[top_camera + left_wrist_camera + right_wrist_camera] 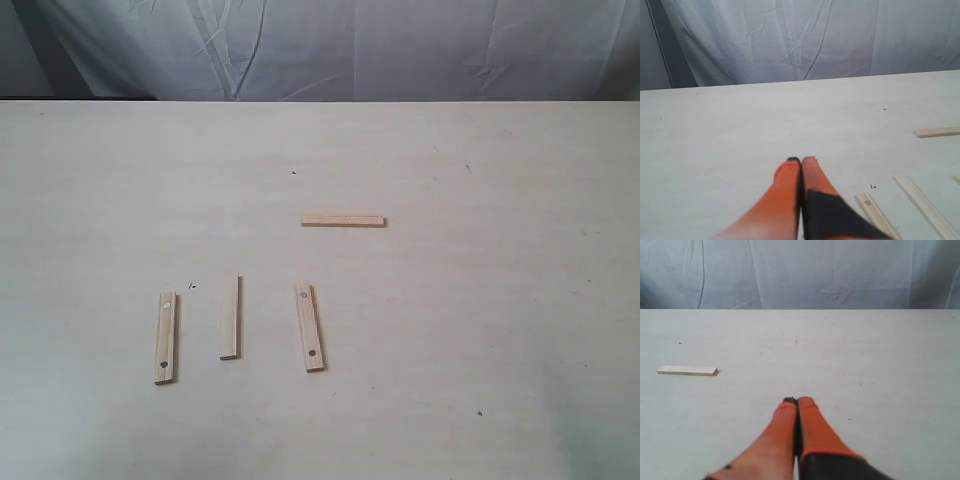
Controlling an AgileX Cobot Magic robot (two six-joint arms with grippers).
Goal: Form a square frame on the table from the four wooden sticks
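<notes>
**Surface** [480, 300] — wide, pale beige, with a few dark specks. A creased white cloth [350, 50] hangs behind its far edge.

**Sticks** — four, pale wood, all lying flat on the surface. No two touch and no corner is joined.
1. Left holed stick [166, 337]: the wider kind, with a small hole near each end. It lies lengthwise at the near left of the group.
2. Middle plain stick [231, 317]: narrower, without holes. It runs roughly parallel to item 1, just to its right across a clear gap.
3. Right holed stick [309, 326]: wider, with a hole near each end. It is slightly tilted and lies right of item 2.
4. Far plain stick [343, 221]: narrow and lying crosswise. It sits beyond the far end of item 3, apart from it.

**Left gripper** [801, 162]: orange fingers pressed together with nothing between them, over bare surface. In its wrist view the left holed stick [875, 215] and the middle plain stick [925, 205] lie near it. The far plain stick [937, 132] lies farther off.

**Right gripper** [797, 402]: orange fingers pressed together, holding nothing, over bare surface. The far plain stick [687, 370] lies well apart from it.
</notes>
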